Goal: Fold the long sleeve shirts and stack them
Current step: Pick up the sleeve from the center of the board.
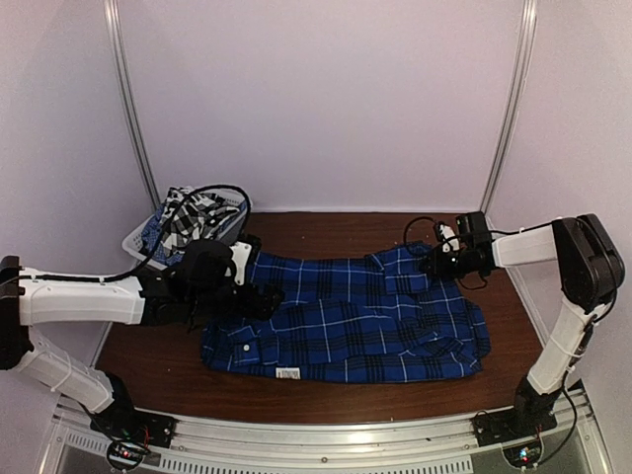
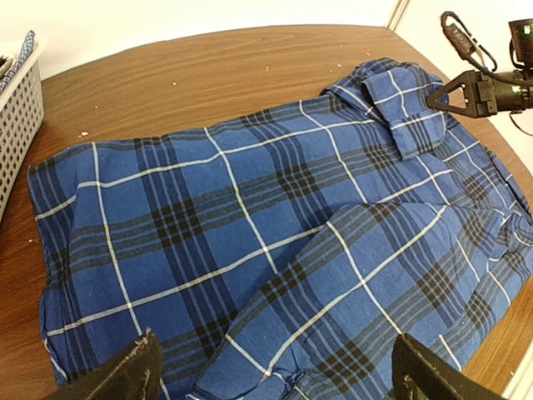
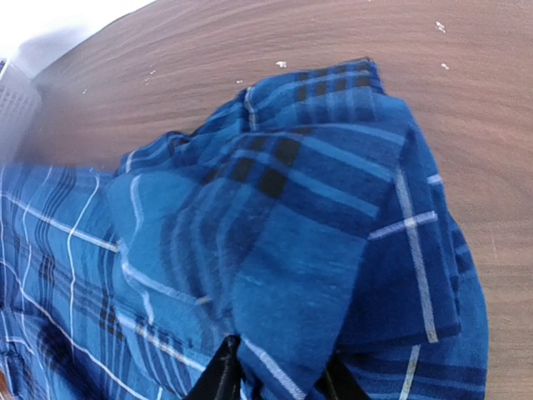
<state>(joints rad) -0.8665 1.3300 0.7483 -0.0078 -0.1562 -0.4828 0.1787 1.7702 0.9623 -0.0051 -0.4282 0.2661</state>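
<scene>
**Blue-and-navy plaid button-up shirt [image 1: 365,321]: one fold clamped**

The shirt is spread flat beneath both grippers. A raised fold is pinched in the right gripper [image 3: 276,379]. The left gripper [image 2: 275,375] is held wide apart above the cloth.

The left arm stretches out low, with the left tool [image 2: 275,342] spread wide. The right arm folds at its elbow, and the right tool [image 3: 281,357] is pinched onto the blue shirt [image 3: 316,208].

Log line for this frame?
left gripper open over blue shirt | right gripper shut on its far-right edge | checked shirt in basket
</scene>
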